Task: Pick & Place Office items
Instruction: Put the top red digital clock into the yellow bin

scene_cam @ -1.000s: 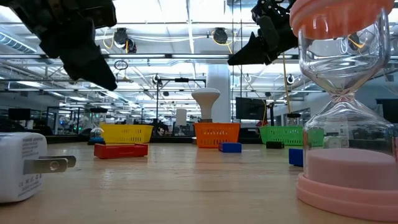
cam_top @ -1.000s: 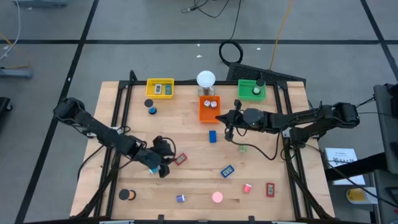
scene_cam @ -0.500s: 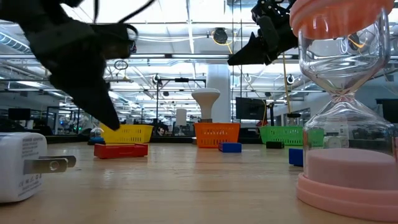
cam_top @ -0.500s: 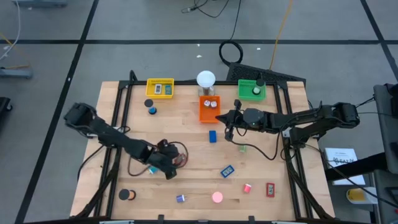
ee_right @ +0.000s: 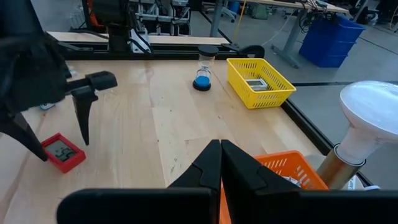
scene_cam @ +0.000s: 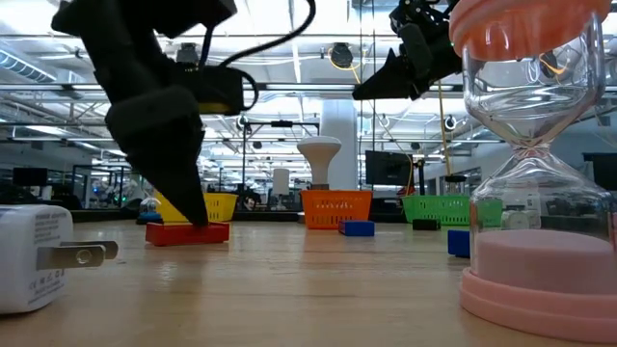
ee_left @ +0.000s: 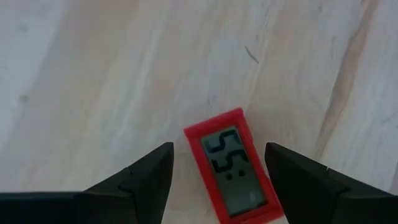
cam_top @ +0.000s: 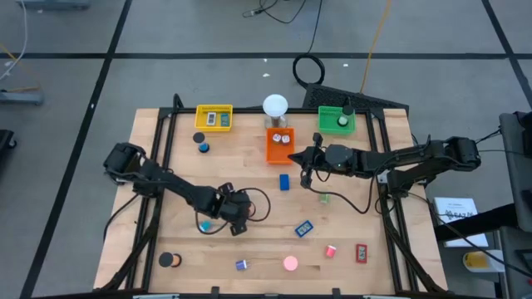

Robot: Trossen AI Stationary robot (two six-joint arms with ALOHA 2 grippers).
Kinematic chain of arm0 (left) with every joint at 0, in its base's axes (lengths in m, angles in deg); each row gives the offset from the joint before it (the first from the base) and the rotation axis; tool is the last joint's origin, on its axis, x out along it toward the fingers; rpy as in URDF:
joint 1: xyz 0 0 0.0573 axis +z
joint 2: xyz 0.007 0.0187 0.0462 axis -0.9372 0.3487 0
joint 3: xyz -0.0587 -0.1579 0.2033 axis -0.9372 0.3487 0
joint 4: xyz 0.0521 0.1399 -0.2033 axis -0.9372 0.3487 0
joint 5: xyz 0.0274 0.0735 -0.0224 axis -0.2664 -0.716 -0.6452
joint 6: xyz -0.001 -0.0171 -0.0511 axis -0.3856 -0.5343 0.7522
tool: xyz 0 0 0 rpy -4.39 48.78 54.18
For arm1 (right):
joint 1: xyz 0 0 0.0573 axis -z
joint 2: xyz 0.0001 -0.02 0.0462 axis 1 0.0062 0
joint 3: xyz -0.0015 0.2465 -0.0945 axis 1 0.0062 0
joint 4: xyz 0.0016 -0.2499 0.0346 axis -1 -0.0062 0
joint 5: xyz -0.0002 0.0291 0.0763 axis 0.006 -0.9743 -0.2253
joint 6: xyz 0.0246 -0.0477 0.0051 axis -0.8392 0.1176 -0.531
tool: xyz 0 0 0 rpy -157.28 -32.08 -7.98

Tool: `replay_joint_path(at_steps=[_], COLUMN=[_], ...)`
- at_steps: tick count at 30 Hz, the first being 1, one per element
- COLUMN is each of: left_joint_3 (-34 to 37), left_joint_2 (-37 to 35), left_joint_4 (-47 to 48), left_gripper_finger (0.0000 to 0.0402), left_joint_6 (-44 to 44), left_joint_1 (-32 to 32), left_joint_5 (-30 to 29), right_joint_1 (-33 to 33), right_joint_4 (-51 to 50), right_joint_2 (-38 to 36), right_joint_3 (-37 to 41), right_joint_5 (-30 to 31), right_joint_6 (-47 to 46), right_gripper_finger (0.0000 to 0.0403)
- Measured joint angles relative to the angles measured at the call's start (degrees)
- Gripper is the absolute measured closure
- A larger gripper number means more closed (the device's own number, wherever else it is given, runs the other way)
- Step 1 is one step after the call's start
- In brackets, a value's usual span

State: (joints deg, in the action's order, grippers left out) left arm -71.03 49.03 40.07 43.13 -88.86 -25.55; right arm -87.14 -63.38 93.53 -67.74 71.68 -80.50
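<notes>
A small red digital clock (ee_left: 231, 167) lies flat on the wooden table, left of the middle; it also shows in the low view (scene_cam: 188, 232). My left gripper (ee_left: 219, 147) is open and low over it, one finger on either side, touching nothing that I can see. In the high view my left gripper (cam_top: 238, 216) covers the clock. My right gripper (cam_top: 306, 170) is shut and empty, held above the table beside the orange tray (cam_top: 270, 154), and it shows in its own wrist view (ee_right: 219, 149).
The yellow tray (cam_top: 214, 117), white globe lamp (cam_top: 275, 106) and green tray (cam_top: 337, 121) stand along the far edge. A blue block (cam_top: 284, 181), blue clock (cam_top: 304, 227), teal piece (cam_top: 204, 225), pink hourglass (cam_top: 290, 264), black roll (cam_top: 170, 260) and red piece (cam_top: 362, 252) lie scattered.
My left gripper has swung toward the table's right edge and come down, from beside the red clock to low over it, with its open fingers on either side of the clock. The clock has stayed where it was.
</notes>
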Motion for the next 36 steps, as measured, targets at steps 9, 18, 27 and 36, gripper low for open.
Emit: replay_joint_path(at_steps=[9, 18, 27, 36], left_joint_3=[-0.15, -0.14, 0.04, 0.11], left_joint_2=[2.13, 0.94, -12.59, -26.93], left_joint_4=[1.85, 4.47, 13.68, 20.92], left_gripper_finger=[0.0157, 0.0263, 0.0256, 0.025], left_joint_6=[0.07, -7.25, -10.89, -12.94], left_joint_1=[0.42, 2.93, 9.37, 23.95], left_joint_5=[2.0, 6.96, 3.31, -1.54], right_joint_1=[0.0, 0.0, 0.02, 0.01], right_joint_4=[0.0, 0.0, -0.01, 0.09], right_joint_2=[0.0, 0.0, 0.0, 0.0], right_joint_3=[0.0, 0.0, -0.02, -0.02], right_joint_5=[-0.01, -0.01, -0.01, -0.01], right_joint_6=[0.0, 0.0, 0.0, 0.0], right_gripper_finger=[0.0402, 0.0402, 0.0402, 0.0403])
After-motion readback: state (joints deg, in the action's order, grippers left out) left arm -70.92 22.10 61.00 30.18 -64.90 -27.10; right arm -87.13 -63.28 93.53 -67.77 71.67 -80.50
